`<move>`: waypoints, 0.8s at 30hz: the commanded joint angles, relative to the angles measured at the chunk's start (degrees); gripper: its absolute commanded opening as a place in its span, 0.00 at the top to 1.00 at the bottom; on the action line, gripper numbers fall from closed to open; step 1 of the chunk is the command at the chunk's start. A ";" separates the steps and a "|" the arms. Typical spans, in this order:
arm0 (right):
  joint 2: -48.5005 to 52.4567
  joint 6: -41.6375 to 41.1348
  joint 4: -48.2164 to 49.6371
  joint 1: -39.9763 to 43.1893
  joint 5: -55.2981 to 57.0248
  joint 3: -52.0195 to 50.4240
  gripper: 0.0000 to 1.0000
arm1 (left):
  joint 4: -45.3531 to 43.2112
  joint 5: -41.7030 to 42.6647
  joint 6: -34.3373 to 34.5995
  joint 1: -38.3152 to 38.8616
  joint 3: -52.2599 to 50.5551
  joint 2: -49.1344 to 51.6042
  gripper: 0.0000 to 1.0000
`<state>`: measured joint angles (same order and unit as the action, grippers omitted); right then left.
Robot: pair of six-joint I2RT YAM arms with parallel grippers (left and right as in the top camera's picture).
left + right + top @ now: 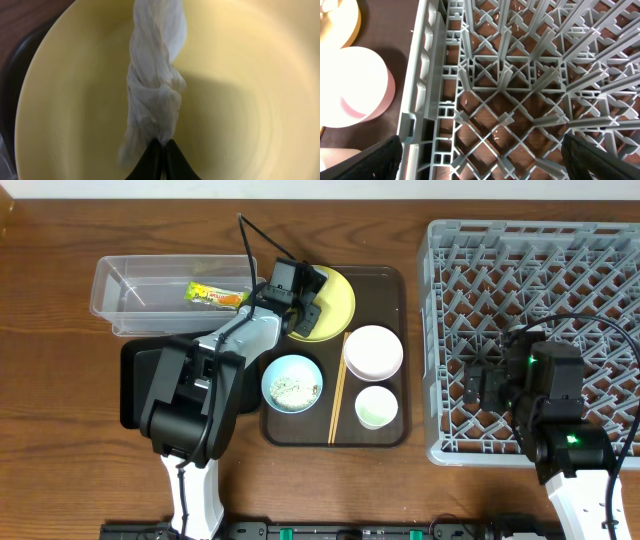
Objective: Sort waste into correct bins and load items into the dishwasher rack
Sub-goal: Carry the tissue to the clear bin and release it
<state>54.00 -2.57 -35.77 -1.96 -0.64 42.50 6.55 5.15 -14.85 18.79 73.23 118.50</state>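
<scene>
White tissue (155, 90) in left end effector (161, 150)

plate (340, 310): yellow
twisted tissue (155, 85): white
snack wrapper (215, 295): green and yellow
tub (110, 275): clear
shallow tray (130, 385): black
serving tray (385, 290): dark brown
rice bowl (270, 380): light blue, white grains
second bowl (373, 351): white, pinkish
chopsticks (338, 390): pale wood
rack (530, 250): grey, criss-cross grid
tabletop (60, 460): brown wood grain

place: robot test bench — kitchen props | cues: wooden table (60, 430), dishwasher rack (530, 230), brown serving tray (388, 292)
</scene>
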 commanded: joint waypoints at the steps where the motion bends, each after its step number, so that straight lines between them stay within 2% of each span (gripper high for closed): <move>1: 0.02 -0.59 -0.11 0.81 -0.46 1.31 0.01 | 1.57 -0.63 5.97 0.07 0.50 -1.73 0.94; 11: 0.02 -0.59 -0.35 0.81 -0.46 1.31 0.01 | 8.74 -0.72 20.24 -0.31 0.50 -15.04 0.94; 17: 0.02 -0.59 -0.44 0.81 -0.46 1.31 0.01 | 10.54 -0.83 29.11 -3.89 0.50 -22.88 0.94; 20: 0.02 -0.59 -0.46 0.81 -0.46 1.31 0.01 | 11.04 -2.82 37.00 -7.28 0.50 -25.07 0.94; 24: 0.02 -0.59 -0.44 0.81 -0.46 1.31 0.01 | 13.62 -3.30 50.86 -12.46 0.46 -25.14 0.94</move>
<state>54.00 -2.57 -36.16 -1.96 -0.67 42.50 18.68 3.64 22.52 9.30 73.23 93.36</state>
